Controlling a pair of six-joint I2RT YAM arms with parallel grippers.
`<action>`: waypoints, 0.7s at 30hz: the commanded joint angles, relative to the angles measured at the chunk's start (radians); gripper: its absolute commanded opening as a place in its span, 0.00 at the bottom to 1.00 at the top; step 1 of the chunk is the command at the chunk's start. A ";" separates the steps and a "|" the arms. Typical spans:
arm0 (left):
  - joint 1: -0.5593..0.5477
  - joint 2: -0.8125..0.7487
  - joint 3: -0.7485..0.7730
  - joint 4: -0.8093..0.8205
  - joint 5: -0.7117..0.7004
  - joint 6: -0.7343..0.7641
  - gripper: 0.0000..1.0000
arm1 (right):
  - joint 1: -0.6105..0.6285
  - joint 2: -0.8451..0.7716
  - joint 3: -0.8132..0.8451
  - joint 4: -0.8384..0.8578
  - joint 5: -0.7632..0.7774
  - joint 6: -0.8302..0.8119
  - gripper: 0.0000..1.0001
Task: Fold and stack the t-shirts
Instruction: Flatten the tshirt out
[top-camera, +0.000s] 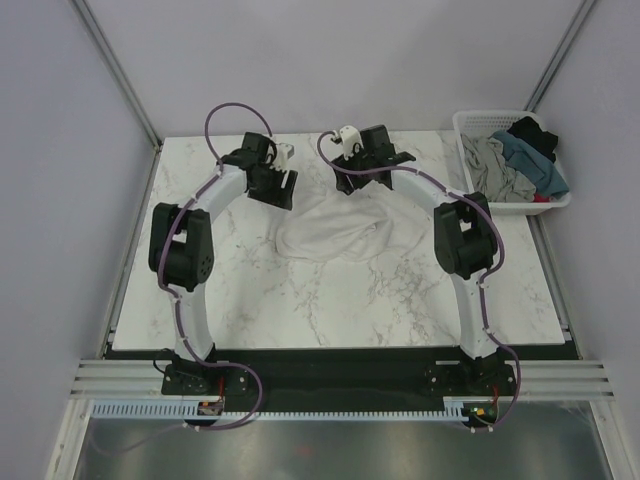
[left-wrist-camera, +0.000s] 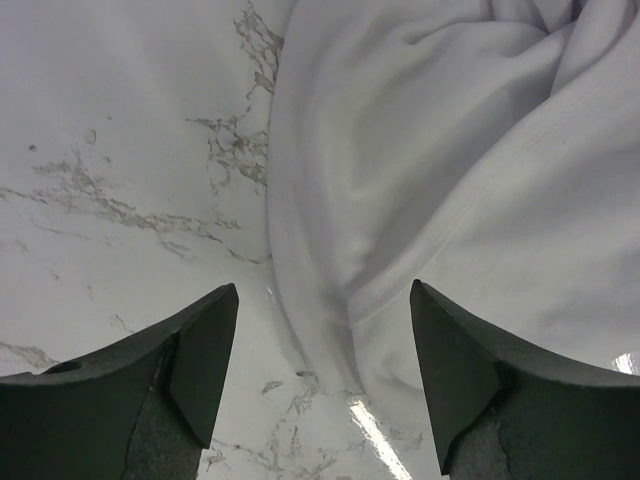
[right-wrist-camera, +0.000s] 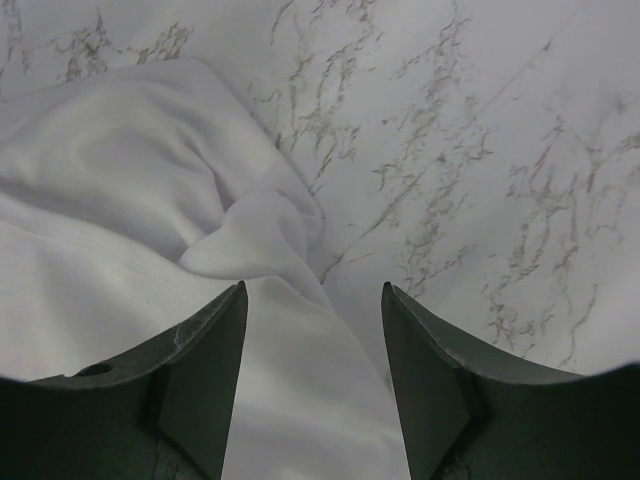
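We find the white t-shirt lying crumpled on the table, closer to the far edge than the near one and roughly midway between the sides. We judge it sits there to be spread flat before folding. The grey t-shirt, teal-blue t-shirt and black t-shirt wait in the basket at the far right corner. Our left gripper hovers over the white shirt's left edge, jaws spread wide astride a seam, gripping nothing. Our right gripper hangs over the middle of the shirt's far edge, likewise parted and empty. Both arms reach from the near edge, elbows raised and bowed outward, wrists tipped down towards the cloth.
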 joint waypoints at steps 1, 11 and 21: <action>-0.003 0.046 0.077 -0.003 -0.011 0.028 0.78 | 0.016 0.020 0.022 -0.049 -0.090 0.019 0.64; 0.003 0.178 0.242 -0.017 -0.020 0.022 0.79 | 0.017 -0.009 -0.030 -0.090 -0.172 0.027 0.51; 0.011 0.260 0.347 -0.017 -0.020 0.022 0.79 | 0.034 -0.083 -0.055 -0.110 -0.131 -0.007 0.00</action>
